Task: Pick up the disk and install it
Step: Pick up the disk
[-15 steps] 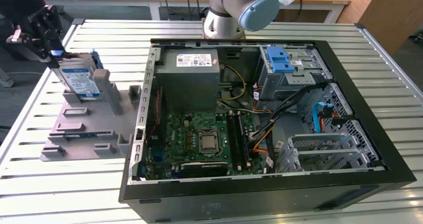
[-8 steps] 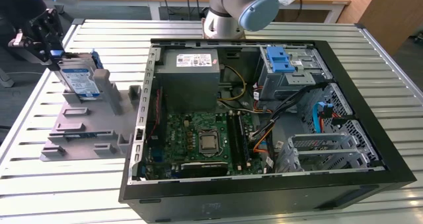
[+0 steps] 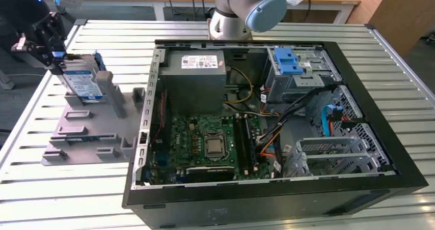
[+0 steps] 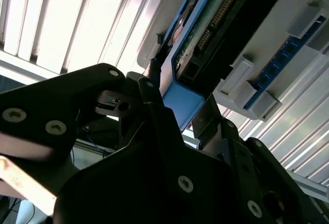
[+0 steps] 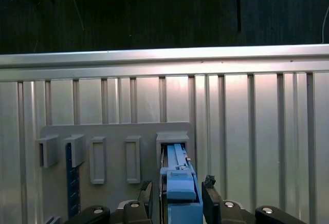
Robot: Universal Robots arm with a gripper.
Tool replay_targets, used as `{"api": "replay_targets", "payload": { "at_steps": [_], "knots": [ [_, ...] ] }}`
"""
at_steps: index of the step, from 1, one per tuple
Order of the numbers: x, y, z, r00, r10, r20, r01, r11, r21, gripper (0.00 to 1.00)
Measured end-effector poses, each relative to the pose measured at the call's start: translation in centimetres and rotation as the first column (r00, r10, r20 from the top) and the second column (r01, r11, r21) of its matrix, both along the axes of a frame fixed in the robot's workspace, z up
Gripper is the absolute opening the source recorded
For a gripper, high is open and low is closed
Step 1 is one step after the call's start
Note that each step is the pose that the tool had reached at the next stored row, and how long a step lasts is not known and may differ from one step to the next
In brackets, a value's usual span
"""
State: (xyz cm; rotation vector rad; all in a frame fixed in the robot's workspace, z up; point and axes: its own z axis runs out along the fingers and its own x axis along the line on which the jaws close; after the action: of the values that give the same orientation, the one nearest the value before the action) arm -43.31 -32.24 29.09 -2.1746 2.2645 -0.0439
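The disk [image 3: 83,82] is a silver drive with a blue-and-white label and a blue edge frame. It stands on edge in a slot of the grey holder block [image 3: 88,133] at the exterior view's left. My gripper [image 3: 57,62] is at the disk's upper end. In both wrist views its black fingers [image 5: 145,193] sit on either side of the disk's blue frame [image 5: 179,188] [image 4: 182,100], and the gripper [image 5: 177,192] [image 4: 180,98] is still closing on it. The disk's lower end still reaches into the holder's slot [image 5: 172,137].
An open black computer case [image 3: 272,202] lies on the slatted metal table [image 3: 81,199] to the exterior view's right of the holder. Inside are a motherboard [image 3: 211,143], a grey power supply box [image 3: 197,77] and a drive cage with a blue latch [image 3: 289,62]. The arm's base [image 3: 235,11] stands behind the case.
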Motion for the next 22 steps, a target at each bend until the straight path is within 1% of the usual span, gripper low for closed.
{"api": "replay_targets", "payload": {
  "at_steps": [4, 5, 10, 11, 19, 22],
  "knots": [
    [0.00, 0.00, -0.12, 1.0000, 0.000, 0.0001, 0.000, 1.0000, 0.0000, 0.49],
    [0.00, 0.00, -0.15, 1.0000, 0.000, 0.0001, 0.000, 1.0000, 0.0000, 0.42],
    [0.00, 0.00, -0.23, 1.0000, 0.000, 0.0001, 0.000, 1.0000, 0.0000, 0.40],
    [0.00, 0.00, -0.24, 1.0000, 0.000, 0.0000, 0.000, 1.0000, -0.0001, 0.36],
    [0.00, 0.00, -0.25, 1.0000, 0.002, 0.0002, -0.002, 1.0000, 0.0000, 0.36],
    [0.00, 0.00, -0.26, 0.9997, 0.026, 0.0002, -0.026, 0.9997, 0.0000, 0.36]
  ]
}}
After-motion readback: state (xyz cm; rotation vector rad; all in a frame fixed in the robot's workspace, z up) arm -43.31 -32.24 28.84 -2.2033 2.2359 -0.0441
